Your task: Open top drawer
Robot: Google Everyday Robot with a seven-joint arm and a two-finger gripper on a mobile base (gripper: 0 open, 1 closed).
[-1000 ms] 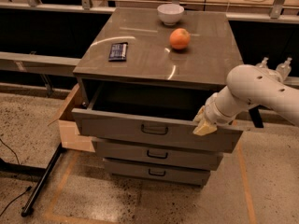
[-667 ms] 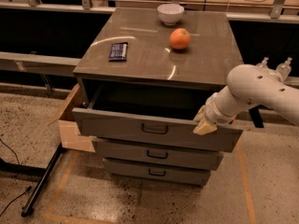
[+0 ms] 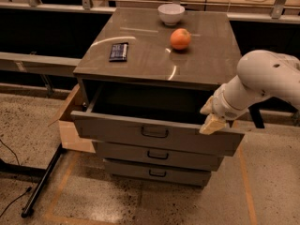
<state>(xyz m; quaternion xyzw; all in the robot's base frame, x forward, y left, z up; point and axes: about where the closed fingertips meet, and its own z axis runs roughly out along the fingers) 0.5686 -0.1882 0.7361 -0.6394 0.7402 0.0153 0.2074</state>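
Note:
The top drawer (image 3: 117,131) of the grey metal cabinet stands pulled out toward me, its dark tray open behind the front. A small dark bar handle (image 3: 154,132) sits at the centre of the drawer front. My gripper (image 3: 210,118) rests at the right end of the drawer's top edge, on the end of my white arm (image 3: 262,81) that comes in from the right. Two shorter drawers (image 3: 157,154) below are shut.
On the cabinet top (image 3: 150,62) are a white bowl (image 3: 171,13), an orange (image 3: 180,38) and a dark flat packet (image 3: 118,51). A cardboard box (image 3: 69,125) stands at the cabinet's left. A black bar (image 3: 42,182) and cables lie on the floor at left.

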